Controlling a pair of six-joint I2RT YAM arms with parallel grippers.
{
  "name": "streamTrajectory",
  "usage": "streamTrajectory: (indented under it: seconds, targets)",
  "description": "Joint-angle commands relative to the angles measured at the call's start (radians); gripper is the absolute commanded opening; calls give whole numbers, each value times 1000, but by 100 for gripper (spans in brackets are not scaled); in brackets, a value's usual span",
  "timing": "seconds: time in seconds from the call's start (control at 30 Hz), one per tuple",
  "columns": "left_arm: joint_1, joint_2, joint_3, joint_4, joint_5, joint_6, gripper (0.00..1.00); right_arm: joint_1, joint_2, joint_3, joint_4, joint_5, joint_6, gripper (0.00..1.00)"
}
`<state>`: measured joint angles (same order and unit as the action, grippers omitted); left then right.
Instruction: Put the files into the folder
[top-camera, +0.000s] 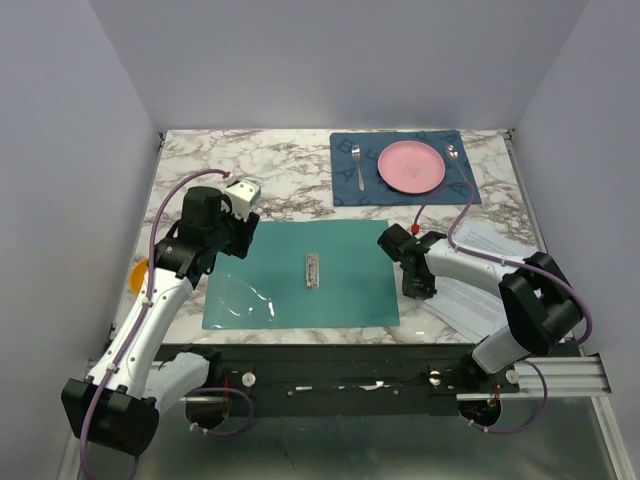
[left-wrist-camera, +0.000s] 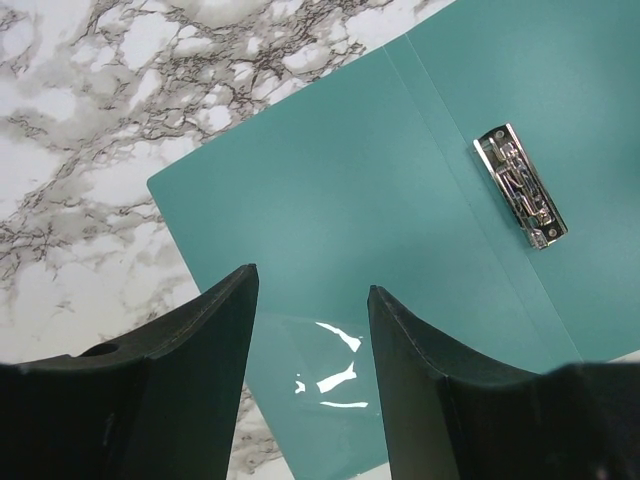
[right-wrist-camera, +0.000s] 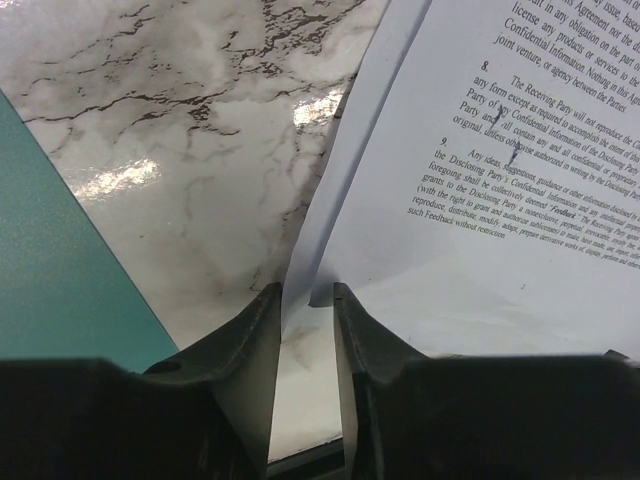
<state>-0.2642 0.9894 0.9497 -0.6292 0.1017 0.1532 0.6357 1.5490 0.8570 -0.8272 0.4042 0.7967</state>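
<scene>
The teal folder (top-camera: 340, 255) lies open and flat in the middle of the table, with its metal clip (top-camera: 312, 270) at the centre and a clear sleeve (top-camera: 240, 300) over its near left part. My left gripper (top-camera: 238, 238) is open and empty above the folder's left half; the left wrist view shows the gripper (left-wrist-camera: 312, 280) over the folder (left-wrist-camera: 350, 190), its sleeve and the clip (left-wrist-camera: 520, 187). The files (top-camera: 478, 298), white printed sheets, lie right of the folder. My right gripper (top-camera: 418, 285) sits at their left edge. In the right wrist view, the narrowly open gripper (right-wrist-camera: 306, 290) has the files' (right-wrist-camera: 480, 150) raised edge between its tips.
A dark blue placemat (top-camera: 350, 190) at the back right carries a pink plate (top-camera: 408, 165), a fork (top-camera: 358, 165) and a spoon (top-camera: 455, 155). A yellow object (top-camera: 138, 275) sits at the table's left edge. Walls close in the left, back and right.
</scene>
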Motion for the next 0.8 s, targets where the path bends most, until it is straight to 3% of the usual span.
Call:
streamTrajectory:
  seconds: [0.0,0.3,0.47,0.77]
  targets:
    - [-4,-24,-17,14,-25,11,61,5,2,-22,11,19,18,30]
    - [-4,-38,-26,19,-37,14,61,7,-18,-29,45,-37,-8,1]
    - [-4,-32,-43,23,-39,17,60,91,-32,14,71,-64,-54,1]
    - [-4,5,-72,48,-57,36,58,390,80,207,103,-85,-203,1]
